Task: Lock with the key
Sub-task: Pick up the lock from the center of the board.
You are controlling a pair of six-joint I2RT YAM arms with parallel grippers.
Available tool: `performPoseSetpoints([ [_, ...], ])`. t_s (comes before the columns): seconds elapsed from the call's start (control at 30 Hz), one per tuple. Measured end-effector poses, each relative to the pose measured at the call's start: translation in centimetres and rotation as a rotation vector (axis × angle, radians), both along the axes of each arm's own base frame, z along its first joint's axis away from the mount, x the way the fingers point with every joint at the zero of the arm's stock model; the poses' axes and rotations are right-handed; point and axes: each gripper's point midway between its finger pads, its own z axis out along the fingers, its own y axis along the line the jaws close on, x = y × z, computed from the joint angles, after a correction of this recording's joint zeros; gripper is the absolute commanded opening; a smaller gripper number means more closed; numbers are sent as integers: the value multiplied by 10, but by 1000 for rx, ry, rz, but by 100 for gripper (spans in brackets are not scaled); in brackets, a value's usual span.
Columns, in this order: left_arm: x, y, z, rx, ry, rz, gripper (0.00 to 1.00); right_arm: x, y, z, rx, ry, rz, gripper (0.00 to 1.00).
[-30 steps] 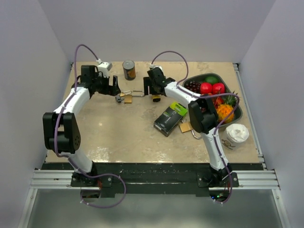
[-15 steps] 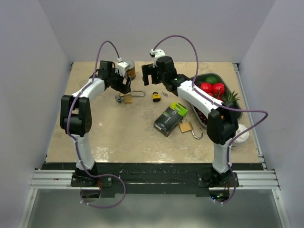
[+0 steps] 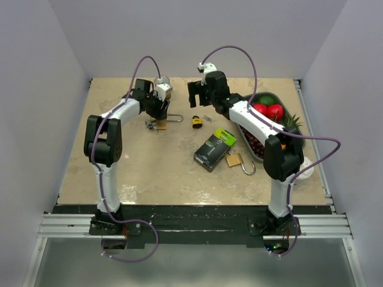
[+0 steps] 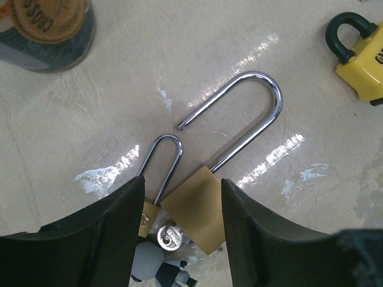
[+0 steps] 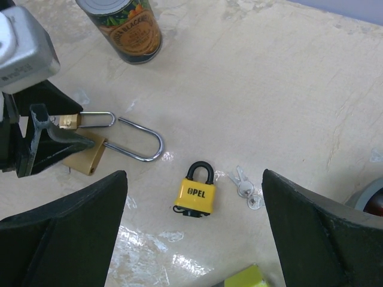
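left fingers [image 4: 111, 236] partly closed astride the brass padlock [image 4: 194, 206], grip unclear; right fingers [image 5: 66, 233] wide open, empty.

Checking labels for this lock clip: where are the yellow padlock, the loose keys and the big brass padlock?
yellow padlock [image 5: 194, 195]: right wrist view, on its yellow body.
loose keys [image 5: 245, 189]: right wrist view, middle of the bunch.
big brass padlock [image 4: 192, 206]: left wrist view, on its brass body.

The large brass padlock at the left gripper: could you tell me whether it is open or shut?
Open: the large brass padlock has one shackle leg free, clear of its body.
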Motion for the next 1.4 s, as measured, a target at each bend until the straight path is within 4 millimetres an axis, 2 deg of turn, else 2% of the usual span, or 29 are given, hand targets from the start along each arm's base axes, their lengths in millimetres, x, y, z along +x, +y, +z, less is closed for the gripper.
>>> performPoseSetpoints([
  [0.1,-7,-6,-3,17,9,-43,54,0,0,0,-1,-1,2,97],
  [0.23,-15,-12,-6,27,32,-65,68,-1,0,-1,-4,2,2,97],
  [0.43,-29,-11,-22,58,76,-28,75,-2,-1,-5,-7,8,2,97],
  [0.57,-31,-10,-27,86,76,-6,79,-1,-1,-5,-6,8,2,97],
  [0.7,-32,-12,-26,101,71,-35,77,-2,-1,-6,-7,9,2,97],
  [0.87,-31,-18,-18,111,73,-124,69,-2,-1,-6,-8,10,1,97],
  [1.13,-47,-14,-24,155,105,-231,74,0,-5,-6,-7,10,-5,97],
  [1.4,-55,-12,-28,179,104,-303,69,-1,-7,-11,-11,19,-6,98],
])
